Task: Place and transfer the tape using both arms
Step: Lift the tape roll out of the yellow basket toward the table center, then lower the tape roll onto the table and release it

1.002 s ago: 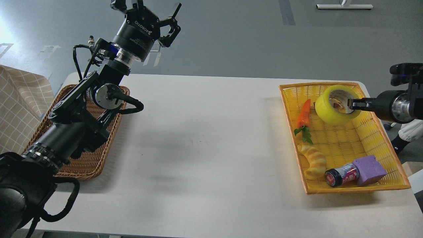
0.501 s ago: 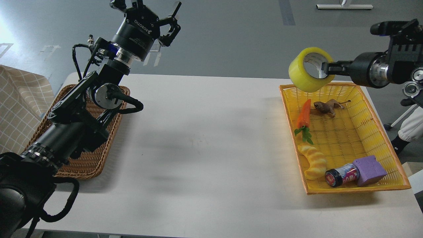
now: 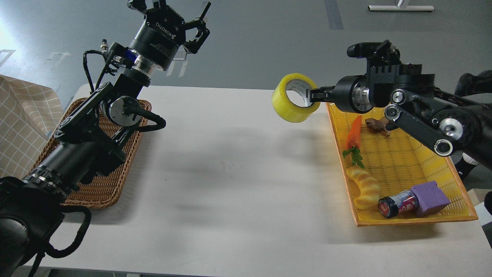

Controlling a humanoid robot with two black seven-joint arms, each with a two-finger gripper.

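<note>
The tape, a thick yellow roll with a grey-white core, hangs in the air above the table, just left of the yellow basket. My right gripper is shut on the roll's right wall, one finger inside the core. My left gripper is open and empty, raised high at the far left above the wicker basket.
The yellow basket holds a carrot toy, a brown animal toy, a yellow ridged bread toy, a dark jar and a purple block. A checked cloth lies at the left edge. The white table spans between the baskets.
My right gripper lifted the tape out of the yellow basket and carried it left, past the basket's left rim. The brown animal toy came into view. The left arm barely moved.
</note>
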